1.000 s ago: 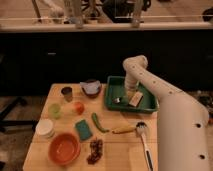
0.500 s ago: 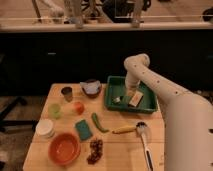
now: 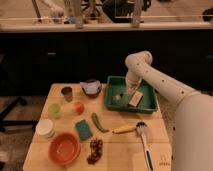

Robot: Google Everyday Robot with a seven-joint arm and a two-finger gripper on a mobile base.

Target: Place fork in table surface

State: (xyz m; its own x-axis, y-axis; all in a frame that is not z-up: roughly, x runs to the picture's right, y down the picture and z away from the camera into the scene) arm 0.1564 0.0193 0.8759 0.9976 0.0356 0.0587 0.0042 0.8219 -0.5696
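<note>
- The tool (image 3: 129, 92) sits right of the frame's centre, reaching down into the green tray (image 3: 149, 105) from the white arm (image 3: 165, 85) that enters from the lower right.
- Its fingers are together; whether anything is pinched between them cannot be made out.
- The fork (image 3: 119, 96) appears only as a small pale glint just left of the tool; it is too small to tell whether the two touch.
- A tan block (image 3: 135, 99) lies in the tray just right of and below the tool.
- The tray rests on the upper right part of the pale wood desk (image 3: 115, 147), which fills the lower middle of the frame.
- Left of the tray stands a dark bowl (image 3: 91, 88) with something pale blue in it, and further left a small metal cup (image 3: 66, 93).
- Below these sit a green cup (image 3: 54, 110) and a small orange thing (image 3: 78, 107).
- At the lower left are a white lidded tub (image 3: 45, 128) and an orange bowl (image 3: 64, 148).
- Near the middle lie a teal sponge (image 3: 83, 129), a green pepper-like thing (image 3: 98, 122) and a dark red cluster (image 3: 94, 149).
- At the lower right, a yellow piece (image 3: 124, 129) lies beside the white-handled dish brush (image 3: 145, 140).
</note>
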